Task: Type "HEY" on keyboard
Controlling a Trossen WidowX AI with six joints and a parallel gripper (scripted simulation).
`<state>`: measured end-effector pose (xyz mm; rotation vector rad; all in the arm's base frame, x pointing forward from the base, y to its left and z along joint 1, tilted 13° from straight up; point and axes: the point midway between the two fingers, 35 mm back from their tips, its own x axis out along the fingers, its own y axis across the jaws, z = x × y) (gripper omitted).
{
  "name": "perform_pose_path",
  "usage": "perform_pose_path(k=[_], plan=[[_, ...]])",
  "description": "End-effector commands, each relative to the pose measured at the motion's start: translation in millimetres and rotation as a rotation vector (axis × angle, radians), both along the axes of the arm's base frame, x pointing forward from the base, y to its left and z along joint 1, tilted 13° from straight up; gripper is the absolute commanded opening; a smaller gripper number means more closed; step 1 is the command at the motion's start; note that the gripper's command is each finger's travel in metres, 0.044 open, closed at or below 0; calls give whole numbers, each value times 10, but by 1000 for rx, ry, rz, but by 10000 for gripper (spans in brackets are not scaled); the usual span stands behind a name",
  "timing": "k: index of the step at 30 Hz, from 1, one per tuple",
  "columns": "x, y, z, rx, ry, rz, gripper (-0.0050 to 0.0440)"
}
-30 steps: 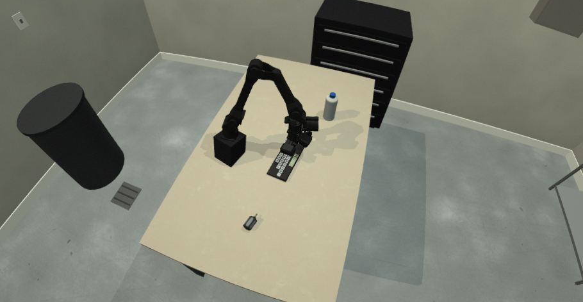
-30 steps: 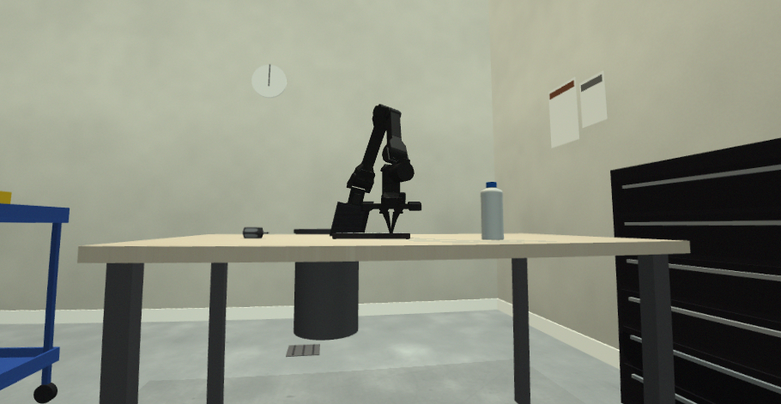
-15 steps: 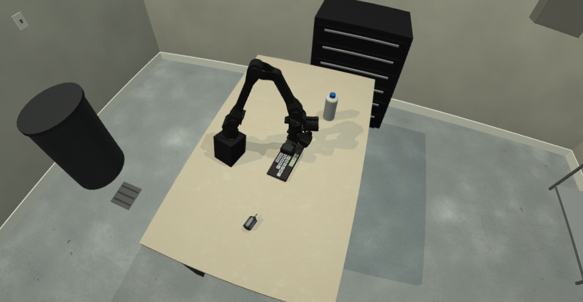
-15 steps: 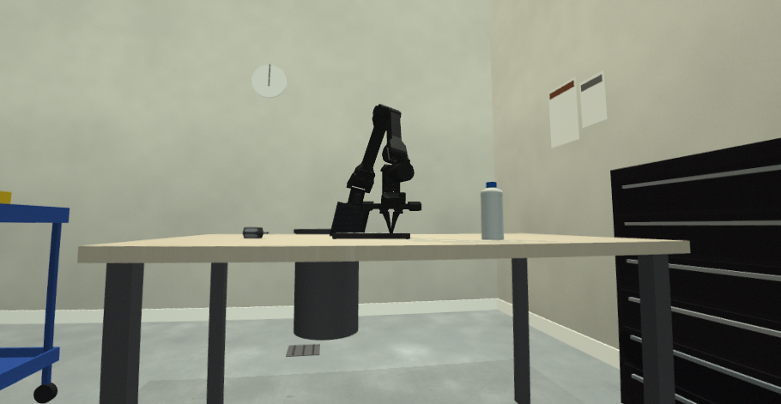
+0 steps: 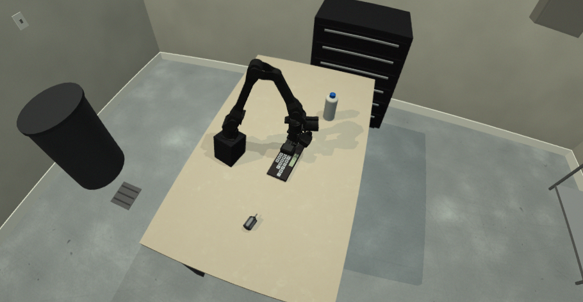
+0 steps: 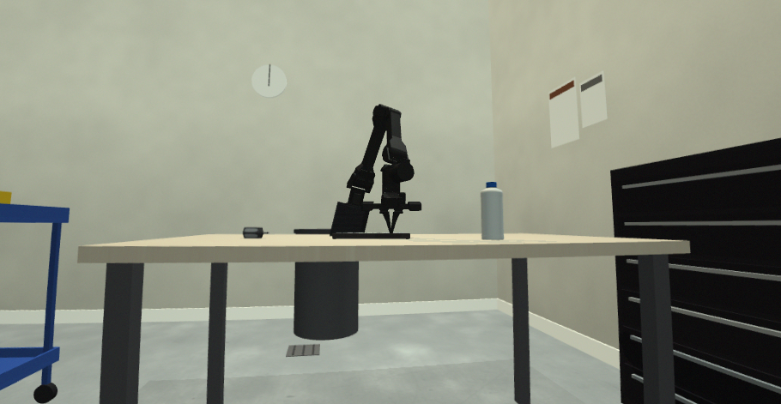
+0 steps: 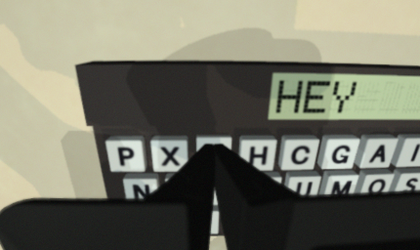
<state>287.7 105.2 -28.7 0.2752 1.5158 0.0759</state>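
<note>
Black plastic forms the keyboard (image 5: 284,165), which lies flat on the beige table (image 5: 261,238), just in front of the arm's base (image 5: 229,148) and well apart from the bottle (image 5: 330,106) and the small grey cylinder (image 5: 250,222) nearer the table's front edge. Its green display (image 7: 350,97) is seen in the wrist view to read HEY. The gripper (image 7: 213,149) is clenched, with the 2 fingers pressed tip to tip and nothing held between them. Its point is set over the key between X (image 7: 169,155) and H (image 7: 258,154) in the top row; that key's letter is covered by the fingertips, and whether the tip touches the key cannot be told. P, C, G, A and part of a further key are visible along the same row, and N, U, M, O and S are seen in the row below. In the exterior view the gripper (image 6: 391,229) is pointed straight down at the keyboard (image 6: 371,235), with the arm (image 6: 384,145) folded above it. A black drawer cabinet (image 5: 362,50) is placed behind the table, and a dark bin (image 5: 69,134) is on the floor beside it.
</note>
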Motion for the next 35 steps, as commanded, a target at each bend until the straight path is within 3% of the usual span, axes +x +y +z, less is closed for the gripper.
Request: perform_pose_path(k=[1,3,8,14,18,23,35], plan=[[92,-4,176,8,-42,-1,-50],[92,-4,176,8,-42,-1,-50],[63,-63,444,10,-42,0,-50],[-11,-53,410,9,-39,-3,-50],[-356,-68,321,2,-26,-4,-50],[-525,-81,286,2,-22,-3,-50],[-537,-82,283,2,-21,-3,-50]])
